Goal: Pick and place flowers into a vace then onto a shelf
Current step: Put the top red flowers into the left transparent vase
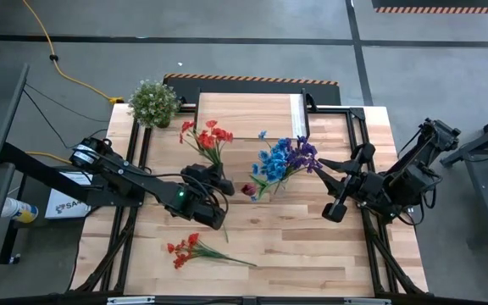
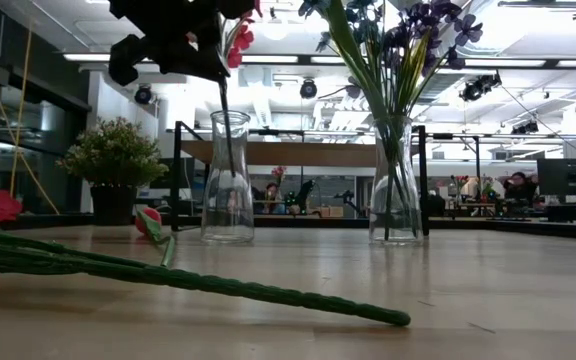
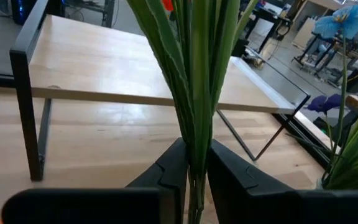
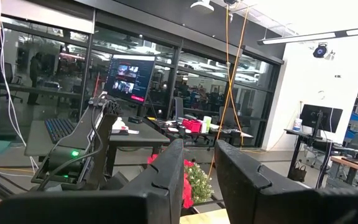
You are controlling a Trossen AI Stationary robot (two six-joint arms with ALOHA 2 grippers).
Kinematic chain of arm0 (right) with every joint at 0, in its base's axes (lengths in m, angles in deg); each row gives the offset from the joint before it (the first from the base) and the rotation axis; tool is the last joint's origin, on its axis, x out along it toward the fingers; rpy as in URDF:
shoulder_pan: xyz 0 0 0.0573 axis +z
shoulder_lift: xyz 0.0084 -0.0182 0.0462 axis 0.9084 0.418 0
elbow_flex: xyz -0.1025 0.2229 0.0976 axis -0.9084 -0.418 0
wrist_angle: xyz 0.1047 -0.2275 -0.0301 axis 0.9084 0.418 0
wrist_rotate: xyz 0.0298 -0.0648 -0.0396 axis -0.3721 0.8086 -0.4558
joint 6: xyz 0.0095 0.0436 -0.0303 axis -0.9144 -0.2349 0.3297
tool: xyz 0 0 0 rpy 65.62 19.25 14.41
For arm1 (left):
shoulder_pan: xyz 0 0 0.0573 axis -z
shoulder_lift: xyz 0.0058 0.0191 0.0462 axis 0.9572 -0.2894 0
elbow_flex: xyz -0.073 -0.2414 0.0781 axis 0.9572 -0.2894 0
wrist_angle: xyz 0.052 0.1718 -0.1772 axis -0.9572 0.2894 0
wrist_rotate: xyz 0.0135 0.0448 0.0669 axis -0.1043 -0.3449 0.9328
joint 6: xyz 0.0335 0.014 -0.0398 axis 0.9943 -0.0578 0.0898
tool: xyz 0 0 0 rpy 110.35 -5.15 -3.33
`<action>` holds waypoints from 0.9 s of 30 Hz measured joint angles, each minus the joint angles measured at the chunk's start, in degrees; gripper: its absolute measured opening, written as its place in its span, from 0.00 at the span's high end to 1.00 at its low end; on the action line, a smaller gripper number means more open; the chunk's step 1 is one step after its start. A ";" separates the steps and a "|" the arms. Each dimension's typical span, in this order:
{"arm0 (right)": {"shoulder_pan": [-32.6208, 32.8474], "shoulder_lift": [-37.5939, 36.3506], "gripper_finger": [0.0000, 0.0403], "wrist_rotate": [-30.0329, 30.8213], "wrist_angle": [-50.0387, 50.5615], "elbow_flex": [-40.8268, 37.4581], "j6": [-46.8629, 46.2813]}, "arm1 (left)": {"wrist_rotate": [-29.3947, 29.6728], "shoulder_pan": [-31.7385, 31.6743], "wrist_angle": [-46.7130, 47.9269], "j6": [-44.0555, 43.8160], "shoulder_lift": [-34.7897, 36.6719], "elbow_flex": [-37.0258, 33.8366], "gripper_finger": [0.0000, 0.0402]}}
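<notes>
Flowers, blue and purple [image 1: 285,158], fill 1 vase beside the shelf [image 1: 248,114] from above. Low view: second vase [image 2: 227,180] takes only a stem. Left wrist: left hand [image 3: 196,177] grips red flowers' [image 3: 194,74] stalks. Right hand [image 4: 197,180] slightly parted, empty.

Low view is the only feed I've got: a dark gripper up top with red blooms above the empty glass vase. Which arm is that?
Observer: The left gripper. In the high view it comes in from the left, carrying the red flowers.
Operator: Does it really have hold of them?
Observer: Yes. The left wrist view shows its jaws shut on the green stalks.
Operator: And the other arm?
Observer: The right gripper waits on the right, beside the blue and purple bunch, its jaws apart with nothing between them.
</notes>
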 joint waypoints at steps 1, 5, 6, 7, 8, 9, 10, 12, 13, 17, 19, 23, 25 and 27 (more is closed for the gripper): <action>0.00 0.00 0.79 -0.01 0.00 0.00 -0.01 | -0.32 0.00 -0.06 0.00 0.00 0.00 0.76; 0.01 0.00 0.79 0.02 0.00 0.00 0.01 | -1.47 0.00 -0.76 0.00 0.00 0.00 0.74; 0.01 0.00 0.79 0.02 0.00 0.00 0.01 | -1.73 0.00 -1.04 0.00 0.00 0.00 0.73; -0.01 0.00 0.79 0.02 0.00 0.00 0.01 | -2.28 0.00 -1.14 0.00 0.02 0.00 0.73; -0.01 0.00 0.79 0.02 0.00 0.00 0.01 | -2.87 0.00 -1.12 0.00 0.02 0.00 0.72; -0.01 0.00 0.79 0.02 0.00 0.00 0.01 | -3.22 0.00 -1.12 0.00 0.02 0.00 0.71; -0.01 0.00 0.79 0.02 0.00 0.00 0.01 | -3.70 0.00 -1.17 0.00 0.02 0.00 0.71; 0.00 0.00 0.79 0.02 0.00 0.00 0.01 | -4.33 0.02 -1.33 0.00 0.02 0.00 0.69; -0.01 0.00 0.79 0.02 0.00 0.00 0.01 | -4.55 0.02 -1.48 0.00 0.03 0.00 0.68; -0.02 0.00 0.79 0.02 0.00 0.00 0.01 | -6.22 0.02 -1.53 0.00 0.04 0.00 0.63; 0.01 0.00 0.79 0.02 0.00 -0.01 0.01 | -7.23 0.02 -1.58 -0.01 0.04 0.00 0.60; 0.01 0.00 0.79 0.02 0.00 -0.02 0.01 | -8.99 0.04 -1.62 -0.02 0.04 0.00 0.54; 0.00 0.00 0.79 0.04 0.00 0.00 0.37 | -10.30 0.12 -1.60 -0.02 0.04 0.00 0.51; 0.02 0.00 0.79 0.07 0.00 0.00 1.56 | -11.27 0.52 -1.60 -0.02 0.04 0.00 0.48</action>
